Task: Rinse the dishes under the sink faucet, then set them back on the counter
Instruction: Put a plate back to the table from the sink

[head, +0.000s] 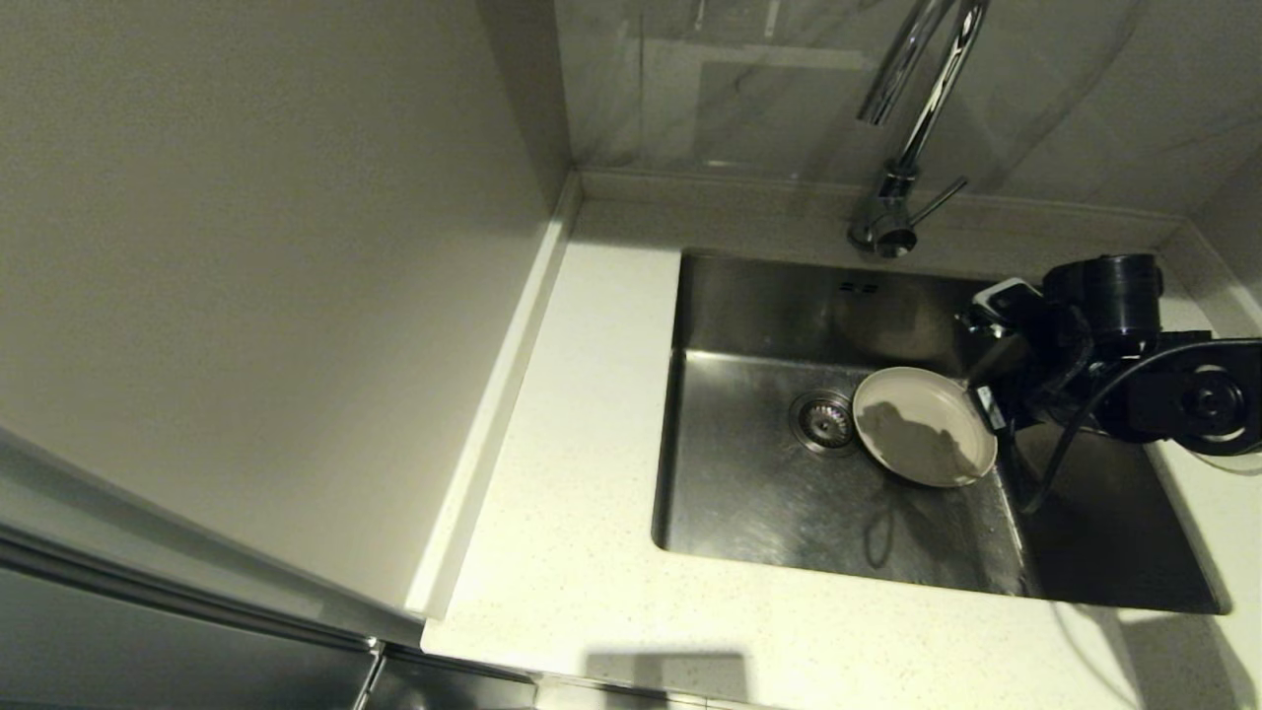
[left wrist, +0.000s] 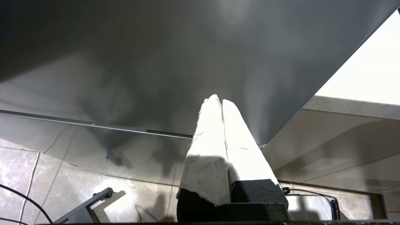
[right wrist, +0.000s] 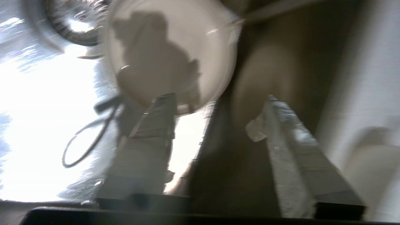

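Observation:
A cream-white round plate (head: 924, 426) sits inside the steel sink (head: 749, 513), just right of the drain strainer (head: 824, 422). My right gripper (head: 986, 380) hangs over the sink's right side, at the plate's right edge. In the right wrist view the right gripper (right wrist: 217, 97) is open with its fingers far apart. One fingertip (right wrist: 164, 103) overlaps the plate's rim (right wrist: 168, 47), and nothing lies between the fingers. The chrome faucet (head: 912, 118) stands behind the sink. The left gripper (left wrist: 218, 100) is shut and parked below the counter edge. Bowl and spoon are out of view.
The speckled counter (head: 572, 473) runs along the left and front of the sink, with a low raised edge at the back. A pale wall panel (head: 246, 247) rises at the left. The right arm's black cable (head: 1065, 444) droops into the sink.

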Controlling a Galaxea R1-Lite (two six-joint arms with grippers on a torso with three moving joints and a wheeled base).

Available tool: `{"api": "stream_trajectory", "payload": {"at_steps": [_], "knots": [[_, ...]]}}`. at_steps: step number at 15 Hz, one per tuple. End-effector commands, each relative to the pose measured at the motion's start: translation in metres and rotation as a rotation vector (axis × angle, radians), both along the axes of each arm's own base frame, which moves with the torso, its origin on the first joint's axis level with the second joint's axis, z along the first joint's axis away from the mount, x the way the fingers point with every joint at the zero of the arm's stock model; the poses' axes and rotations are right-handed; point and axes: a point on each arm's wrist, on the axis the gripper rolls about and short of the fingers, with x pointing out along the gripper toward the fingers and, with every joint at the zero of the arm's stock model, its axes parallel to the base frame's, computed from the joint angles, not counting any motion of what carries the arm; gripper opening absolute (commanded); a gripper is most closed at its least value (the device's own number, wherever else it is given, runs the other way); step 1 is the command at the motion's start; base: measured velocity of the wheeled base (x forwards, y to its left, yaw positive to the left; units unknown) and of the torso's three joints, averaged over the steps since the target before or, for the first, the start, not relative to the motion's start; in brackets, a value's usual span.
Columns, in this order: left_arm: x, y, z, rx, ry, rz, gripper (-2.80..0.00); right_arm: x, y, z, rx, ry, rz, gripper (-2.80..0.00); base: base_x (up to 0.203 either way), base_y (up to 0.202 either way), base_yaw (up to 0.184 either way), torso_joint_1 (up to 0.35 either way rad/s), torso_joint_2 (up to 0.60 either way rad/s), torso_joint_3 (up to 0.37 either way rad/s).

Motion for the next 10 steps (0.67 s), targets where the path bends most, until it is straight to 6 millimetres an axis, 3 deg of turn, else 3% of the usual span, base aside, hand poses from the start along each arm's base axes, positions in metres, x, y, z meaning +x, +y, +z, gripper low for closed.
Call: {"api": "stream_trajectory", "payload": {"at_steps": [1, 5, 10], "knots": [[0.000, 0.000, 0.000, -0.001, -0.004, 0.000, -2.80, 0.011, 0.015, -0.023, -0.007, 0.061, 0.037, 0.00, 0.000, 0.000, 0.000, 0.000, 0.00, 0.000], [0.000, 0.000, 0.000, -0.001, -0.004, 0.000, -2.80, 0.025, 0.042, -0.041, -0.013, 0.088, 0.102, 0.00, 0.000, 0.000, 0.000, 0.000, 0.00, 0.000], [0.000, 0.000, 0.000, -0.001, -0.004, 0.000, -2.80, 0.059, 0.053, -0.063, -0.050, 0.088, 0.060, 0.00, 0.000, 0.000, 0.000, 0.000, 0.00, 0.000]]}}
